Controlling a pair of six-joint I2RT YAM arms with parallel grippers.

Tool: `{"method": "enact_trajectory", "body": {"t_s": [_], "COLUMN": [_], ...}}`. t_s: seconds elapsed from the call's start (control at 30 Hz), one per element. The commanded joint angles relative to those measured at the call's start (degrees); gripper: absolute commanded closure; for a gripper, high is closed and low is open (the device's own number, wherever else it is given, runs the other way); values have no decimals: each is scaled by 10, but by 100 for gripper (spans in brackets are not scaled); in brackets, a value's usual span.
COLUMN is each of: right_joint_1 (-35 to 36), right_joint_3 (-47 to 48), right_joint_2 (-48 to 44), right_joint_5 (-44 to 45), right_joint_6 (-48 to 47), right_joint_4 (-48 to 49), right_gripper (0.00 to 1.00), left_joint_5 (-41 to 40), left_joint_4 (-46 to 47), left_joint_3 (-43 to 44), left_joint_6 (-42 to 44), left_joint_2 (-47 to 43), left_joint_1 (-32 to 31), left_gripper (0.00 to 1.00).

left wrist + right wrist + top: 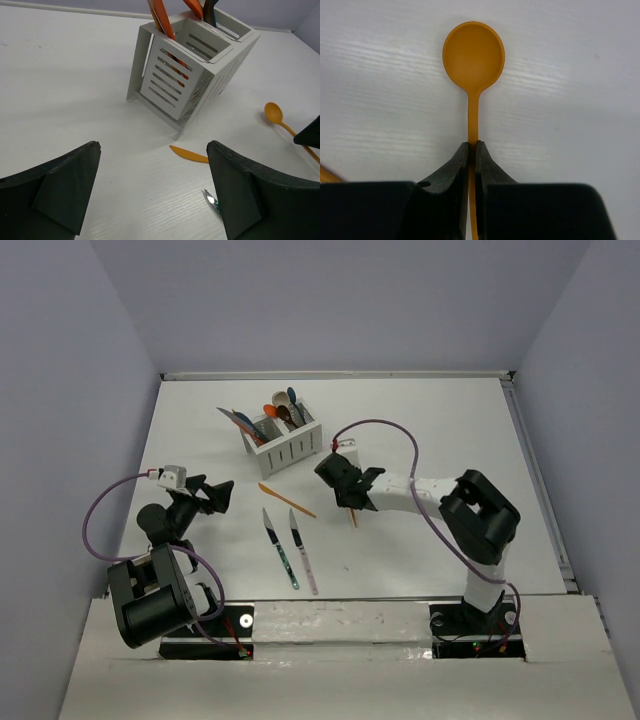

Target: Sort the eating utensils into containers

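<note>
I am gripping the orange spoon [473,55] by its slim handle, my right claw [472,150] clenched on it just below the bowl, which is facing up. It is sitting close to the near right corner of the white slotted caddy [170,85]. I cannot tell whether it is already clear of the desk [430,420].

I am judging this to be the pickup of a spoon bound for the caddy's right-hand compartment, where other spoon bowls are poking up. The left-hand one is holding flat blades. To do it well, I am thinking I should lift straight up until the handle tip is free. Then I should turn the spoon handle-down over that compartment and lower it among the standing handles without knocking them or nudging the light caddy. The grip is narrow and on a thin stem, so the spoon may pivot if I swing fast.

My left claw [150,190] is hanging released and empty, on the near left side of the caddy. An orange knife [287,500] is lying just in front of the caddy, and two dark-bladed knives [292,552] are lying side by side farther toward me.

The desk is white with a faint grain. Plain pale grey walls are closing it in behind the caddy and on both sides.
</note>
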Motion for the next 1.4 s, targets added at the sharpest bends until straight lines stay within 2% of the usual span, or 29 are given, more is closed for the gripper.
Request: {"method": "enact_trajectory", "body": {"t_s": [0.0, 0.07, 0.1, 0.13, 0.2, 0.23, 0.3, 0.37, 0.4, 0.43, 0.5, 0.57, 0.6, 0.63, 0.73, 0.9, 1.2, 1.37], "right_joint_1": [9, 29, 29, 29, 29, 29, 29, 29, 29, 29, 29, 29, 29, 24, 1, -27, -54, -60], "right_joint_3": [-68, -136, -161, -217, -277, -303, -325, -289, -222, -182, -103, 22, 101, 136, 223, 272, 208, 175], "right_joint_2": [-142, -196, -251, -279, -324, -351, -347, -288, -260, -199, -134, -41, -15, 33, 82, 142, 179, 186], "right_joint_5": [71, 89, 81, 65, 14, -14, -83, -105, -114, -120, -134, -148, -154, -165, -192, -217, -234, -238], "right_joint_6": [-35, -96, -166, -200, -314, -354, -458, -518, -563, -582, -630, -659, -661, -650, -617, -532, -439, -420], "right_joint_4": [23, 104, 152, 275, 430, 599, 784, 846, 857, 858, 858, 829, 796, 785, 760, 725, 763, 763], "right_gripper": [100, 100, 100, 100, 100, 100, 100, 100, 100, 100, 100, 100, 100, 100, 100, 100, 100, 100], "left_joint_5": [-2, -3, -3, -3, -3, -3, -1, 1, 2, 2, 3, 3, 3, 2, 2, 3, 4, 5], "left_joint_4": [196, 197, 197, 199, 199, 199, 198, 197, 197, 197, 197, 196, 194, 194, 193, 194, 194, 194], "left_joint_3": [-3, -2, -1, -2, -3, -4, -5, -5, -5, -5, -6, -7, -9, -9, -10, -11, -12, -11], "left_joint_6": [16, 15, 14, 13, 14, 14, 14, 13, 12, 12, 13, 16, 17, 18, 23, 23, 23, 23], "left_joint_2": [-10, -9, -9, -10, -12, -15, -15, -15, -15, -15, -16, -18, -22, -22, -24, -25, -28, -26], "left_joint_1": [-3, -4, -3, -3, -3, -3, -5, -6, -5, -5, -6, -7, -7, -7, -8, -11, -12, -13], "left_gripper": [1, 1, 1, 1, 1, 1, 1, 1, 1, 1, 1, 1, 1, 1, 1, 1, 1, 1]}}
